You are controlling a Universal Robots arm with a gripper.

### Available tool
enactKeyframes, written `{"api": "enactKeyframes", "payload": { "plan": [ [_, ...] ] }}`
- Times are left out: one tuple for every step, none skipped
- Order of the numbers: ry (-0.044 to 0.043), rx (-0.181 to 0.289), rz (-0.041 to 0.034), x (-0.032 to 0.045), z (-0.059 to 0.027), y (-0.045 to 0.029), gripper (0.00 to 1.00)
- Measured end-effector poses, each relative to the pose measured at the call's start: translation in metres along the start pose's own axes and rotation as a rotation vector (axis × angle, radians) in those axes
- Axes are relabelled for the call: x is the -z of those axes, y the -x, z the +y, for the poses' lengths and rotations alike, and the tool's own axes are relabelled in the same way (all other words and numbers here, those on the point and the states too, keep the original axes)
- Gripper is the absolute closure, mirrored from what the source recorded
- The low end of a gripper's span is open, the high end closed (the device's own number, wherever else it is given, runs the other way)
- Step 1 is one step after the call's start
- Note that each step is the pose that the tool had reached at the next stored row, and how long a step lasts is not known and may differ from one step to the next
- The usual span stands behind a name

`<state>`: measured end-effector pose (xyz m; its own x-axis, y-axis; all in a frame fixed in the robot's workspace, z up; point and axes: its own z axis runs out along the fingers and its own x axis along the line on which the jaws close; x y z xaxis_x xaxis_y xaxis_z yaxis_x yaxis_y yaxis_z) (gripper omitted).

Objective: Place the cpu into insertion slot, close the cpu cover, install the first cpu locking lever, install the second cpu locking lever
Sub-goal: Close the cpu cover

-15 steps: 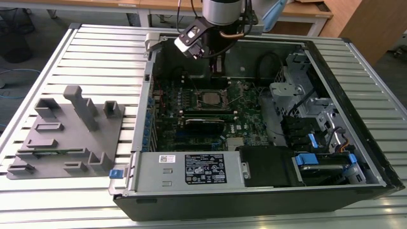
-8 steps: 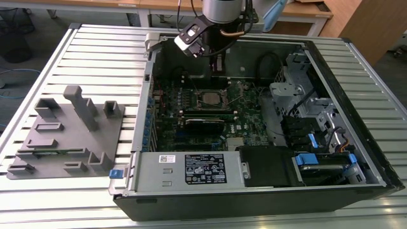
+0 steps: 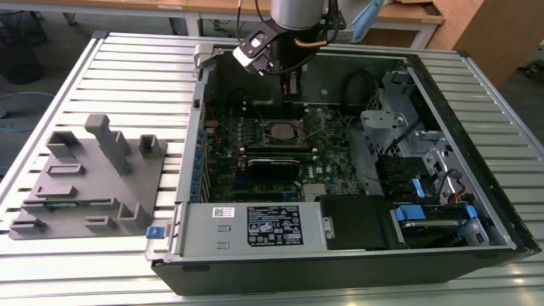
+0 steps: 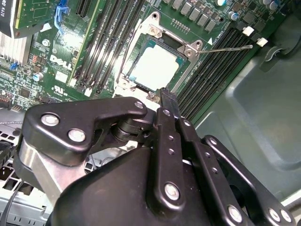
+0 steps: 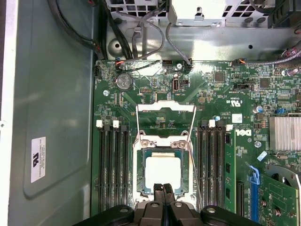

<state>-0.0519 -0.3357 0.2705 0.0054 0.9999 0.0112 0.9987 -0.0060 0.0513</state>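
Note:
The cpu (image 5: 162, 172) (image 4: 155, 66), a pale square chip, lies in the insertion slot (image 3: 281, 131) on the green board. The silvery cpu cover (image 5: 139, 175) (image 4: 190, 49) stands open at one side of it, with the chip uncovered. Thin wire locking levers (image 5: 165, 108) (image 4: 225, 48) stand unlatched, away from the socket. My gripper (image 5: 162, 189) (image 4: 167, 96) (image 3: 292, 94) is shut with nothing between its fingers. Its tips hover at the edge of the socket, beside the cover's rim; I cannot tell whether they touch it.
The open computer case (image 3: 476, 70) lies on a slatted metal table (image 3: 127, 70). Black memory slots (image 5: 112, 165) (image 5: 211, 165) flank the socket. A power supply (image 3: 255, 226) fills the near end, drive bays (image 3: 425, 159) the exterior view's right. A grey fixture block (image 3: 85, 185) sits at the exterior view's left.

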Motion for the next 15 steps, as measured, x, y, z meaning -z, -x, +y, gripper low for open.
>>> {"api": "enactKeyframes", "payload": {
  "plan": [
    [0.0000, 0.000, 0.0001, 0.0000, 0.0000, 0.0000, 0.89],
    [0.0001, 0.000, 0.0001, 0.0000, 0.0000, 0.0000, 0.89],
    [0.0000, 0.000, 0.0000, 0.0000, 0.0000, 0.0000, 0.89],
    [0.0000, 0.000, 0.0000, 0.0001, 0.0000, 0.0000, 0.89],
    [0.0000, 0.000, 0.0000, 0.0001, 0.0000, 0.0000, 0.89],
    [0.0000, 0.000, 0.0000, 0.0001, 0.0000, 0.0000, 0.89],
    [0.0000, 0.000, -0.0001, 0.0001, 0.0000, 0.0000, 0.89],
    [0.0000, 0.000, 0.0000, 0.0001, 0.0000, 0.0000, 0.89],
    [0.0000, 0.000, 0.0000, 0.0001, 0.0000, 0.0000, 0.89],
    [0.0000, 0.000, -0.0001, 0.0001, 0.0000, 0.0000, 0.89],
    [-0.0001, 0.000, -0.0001, 0.0001, 0.0003, 0.0000, 0.89],
    [-0.0003, 0.000, -0.0003, 0.0002, 0.0011, 0.0000, 0.89],
    [-0.0003, 0.000, -0.0003, 0.0001, 0.0021, 0.0000, 0.89],
    [-0.0002, 0.000, -0.0002, 0.0000, 0.0034, 0.0000, 0.89],
    [-0.0001, 0.000, 0.0000, -0.0002, 0.0053, 0.0000, 0.89]
  ]
}}
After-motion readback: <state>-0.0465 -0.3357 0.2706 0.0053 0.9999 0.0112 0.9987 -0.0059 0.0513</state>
